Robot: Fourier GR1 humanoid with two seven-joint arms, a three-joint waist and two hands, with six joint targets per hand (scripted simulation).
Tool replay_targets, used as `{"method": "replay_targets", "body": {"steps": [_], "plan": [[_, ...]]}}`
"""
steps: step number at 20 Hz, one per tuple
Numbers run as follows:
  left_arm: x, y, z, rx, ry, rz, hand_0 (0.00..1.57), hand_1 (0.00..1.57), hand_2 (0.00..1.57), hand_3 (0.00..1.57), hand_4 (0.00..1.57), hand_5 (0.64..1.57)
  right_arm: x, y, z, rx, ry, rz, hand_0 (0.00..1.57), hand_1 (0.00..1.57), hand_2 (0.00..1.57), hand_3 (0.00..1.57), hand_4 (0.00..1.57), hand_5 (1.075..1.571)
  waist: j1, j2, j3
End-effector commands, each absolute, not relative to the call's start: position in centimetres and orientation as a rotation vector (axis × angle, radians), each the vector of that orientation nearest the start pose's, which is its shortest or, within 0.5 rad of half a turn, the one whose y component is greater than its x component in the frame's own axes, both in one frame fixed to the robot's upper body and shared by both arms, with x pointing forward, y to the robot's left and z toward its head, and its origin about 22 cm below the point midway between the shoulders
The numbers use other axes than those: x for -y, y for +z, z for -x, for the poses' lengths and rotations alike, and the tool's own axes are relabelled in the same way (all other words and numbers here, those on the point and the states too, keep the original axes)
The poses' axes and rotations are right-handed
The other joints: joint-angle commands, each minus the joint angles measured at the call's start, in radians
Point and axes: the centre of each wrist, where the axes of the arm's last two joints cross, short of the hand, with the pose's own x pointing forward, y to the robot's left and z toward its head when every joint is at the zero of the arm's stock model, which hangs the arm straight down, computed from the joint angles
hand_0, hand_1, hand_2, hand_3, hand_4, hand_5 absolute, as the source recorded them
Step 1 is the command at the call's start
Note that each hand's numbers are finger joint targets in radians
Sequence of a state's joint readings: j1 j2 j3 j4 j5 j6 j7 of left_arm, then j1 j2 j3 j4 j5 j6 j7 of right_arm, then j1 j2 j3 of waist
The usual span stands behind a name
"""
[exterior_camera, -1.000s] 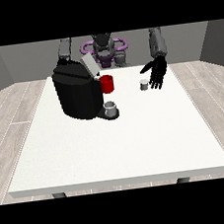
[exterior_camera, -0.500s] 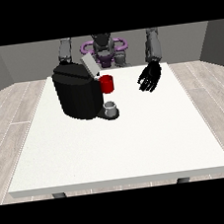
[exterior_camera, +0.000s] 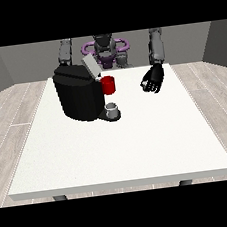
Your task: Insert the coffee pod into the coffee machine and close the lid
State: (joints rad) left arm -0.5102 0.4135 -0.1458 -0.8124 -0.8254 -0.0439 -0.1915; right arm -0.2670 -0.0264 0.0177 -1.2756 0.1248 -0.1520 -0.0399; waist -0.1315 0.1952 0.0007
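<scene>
The black coffee machine (exterior_camera: 81,97) stands on the table's left half, towards the back. Its grey lid (exterior_camera: 90,66) is tilted up and open, and a red part (exterior_camera: 109,85) sticks out at its front. The hand at the view's right (exterior_camera: 153,79) hovers above the table to the right of the machine with its fingers curled. A small pale bit of the coffee pod (exterior_camera: 145,85) shows at its fingertips. The other arm (exterior_camera: 65,52) runs down behind the machine at the view's left, and its hand is hidden.
A small grey cup (exterior_camera: 113,109) sits on the machine's drip tray. The white table (exterior_camera: 125,149) stretches wide towards the camera. The robot's torso (exterior_camera: 105,48) stands behind the far edge.
The hand at the view's right closed round the pod that stood on the table. The pod still stands on the table.
</scene>
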Motion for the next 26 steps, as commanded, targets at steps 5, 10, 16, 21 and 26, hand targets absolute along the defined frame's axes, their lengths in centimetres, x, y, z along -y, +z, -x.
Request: {"method": "replay_targets", "body": {"steps": [5, 10, 16, 21, 26], "plan": [[-28.6, -1.0, -35.9, 1.164, -1.354, -0.637, 0.91, 0.91, 1.05, 0.96, 0.41, 1.571, 22.0, -2.4, -30.4, 1.461, 0.130, 0.287, 0.00, 0.00, 0.00, 0.00, 0.00, 1.571, 0.045, -0.067, -0.0007], [-28.5, -0.3, -37.0, 1.243, -1.304, -0.652, 1.28, 1.28, 1.31, 1.24, 0.50, 1.571, 21.0, -3.5, -29.5, 1.481, 0.116, 0.262, 0.00, 0.00, 0.00, 0.00, 0.00, 1.571, 0.019, -0.067, -0.0007], [-26.3, 2.0, -38.2, 1.277, -1.246, -0.459, 1.45, 1.45, 1.43, 1.35, 0.53, 1.571, 23.8, -5.4, -28.5, 1.360, 0.117, 0.293, 0.00, 0.00, 0.00, 0.00, 0.00, 1.571, 0.061, -0.168, -0.0002], [-22.9, 4.7, -39.6, 1.313, -1.288, -0.385, 1.37, 1.37, 1.38, 1.33, 0.50, 1.571, 23.2, -6.6, -28.4, 1.381, 0.118, 0.307, 0.00, 0.00, 0.00, 0.00, 0.00, 1.571, 0.083, -0.183, 0.0000], [-23.0, 6.8, -40.3, 1.323, -1.319, -0.386, 1.40, 1.40, 1.40, 1.34, 0.60, 1.571, 22.4, -6.6, -27.7, 1.351, 0.127, 0.270, 0.00, 0.00, 0.00, 0.00, 0.00, 1.571, 0.048, -0.225, -0.0004]]}}
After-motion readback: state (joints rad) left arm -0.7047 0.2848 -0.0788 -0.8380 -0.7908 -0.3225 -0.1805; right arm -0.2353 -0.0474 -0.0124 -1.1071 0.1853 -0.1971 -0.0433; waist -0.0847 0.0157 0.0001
